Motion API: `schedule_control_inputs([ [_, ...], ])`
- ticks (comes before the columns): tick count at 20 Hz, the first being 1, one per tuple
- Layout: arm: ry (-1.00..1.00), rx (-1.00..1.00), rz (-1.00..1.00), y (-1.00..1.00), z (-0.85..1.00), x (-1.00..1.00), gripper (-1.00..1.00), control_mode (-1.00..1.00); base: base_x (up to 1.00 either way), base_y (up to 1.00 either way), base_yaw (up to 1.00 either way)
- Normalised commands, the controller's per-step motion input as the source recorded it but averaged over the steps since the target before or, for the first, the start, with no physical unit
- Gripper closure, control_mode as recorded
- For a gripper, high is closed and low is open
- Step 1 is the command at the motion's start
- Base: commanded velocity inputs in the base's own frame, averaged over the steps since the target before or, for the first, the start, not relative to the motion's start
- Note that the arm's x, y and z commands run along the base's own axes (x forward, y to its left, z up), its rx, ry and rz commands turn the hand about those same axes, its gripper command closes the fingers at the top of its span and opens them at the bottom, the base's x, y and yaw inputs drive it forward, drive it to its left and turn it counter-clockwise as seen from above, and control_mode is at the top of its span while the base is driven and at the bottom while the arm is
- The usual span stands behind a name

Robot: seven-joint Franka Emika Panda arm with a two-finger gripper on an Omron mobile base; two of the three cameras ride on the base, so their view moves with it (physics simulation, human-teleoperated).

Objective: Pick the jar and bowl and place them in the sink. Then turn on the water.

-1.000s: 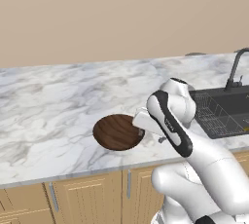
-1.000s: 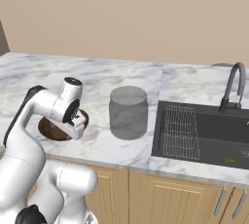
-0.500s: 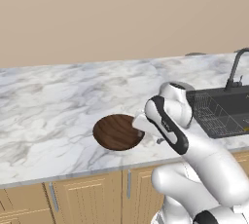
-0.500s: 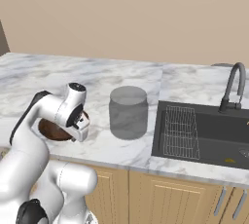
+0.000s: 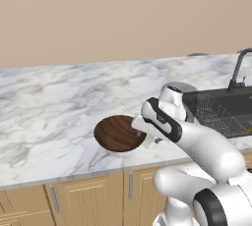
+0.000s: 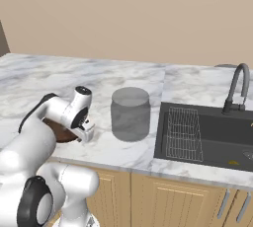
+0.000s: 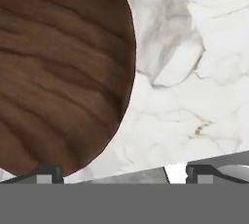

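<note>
The left base view looks forward and down from behind the arm, which rises at the lower right of the frame; the sink (image 5: 227,112) sits at the right edge and the bowl (image 5: 118,133) at centre. The right base view looks from the opposite side, arm at lower left, sink (image 6: 210,132) at right. Both share the marble counter (image 6: 123,80), bowl and sink. The hand view looks close down at the counter (image 7: 194,72), with the bowl (image 7: 58,72) at the left of the frame.

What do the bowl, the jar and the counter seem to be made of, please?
The bowl looks like dark brown wood, with visible grain stripes and a matte finish. The jar seems translucent grey glass or plastic; which one is unclear. The counter looks like polished white marble with grey veins.
</note>
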Motion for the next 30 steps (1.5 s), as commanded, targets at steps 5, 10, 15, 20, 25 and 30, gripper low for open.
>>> schedule_control_inputs([
  [5, 0.00, 0.00, 0.00, 0.00, -0.28, 0.34, -1.00, -1.00, 0.00, 0.00, 0.00],
  [10, 0.00, 0.00, 0.00, 0.00, -0.20, 0.27, -1.00, -1.00, 0.00, 0.00, 0.00],
  [15, 0.00, 0.00, -0.01, 0.00, -0.14, 0.15, -1.00, -1.00, 0.00, 0.00, 0.00],
  [20, 0.00, 0.00, -0.01, 0.00, -0.11, 0.03, -1.00, -1.00, 0.00, 0.00, 0.00],
  [25, 0.00, 0.00, 0.00, 0.00, -0.09, 0.00, -1.00, -1.00, 0.00, 0.00, 0.00],
  [30, 0.00, 0.00, 0.00, 0.02, -0.04, 0.00, -1.00, -1.00, 0.00, 0.00, 0.00],
])
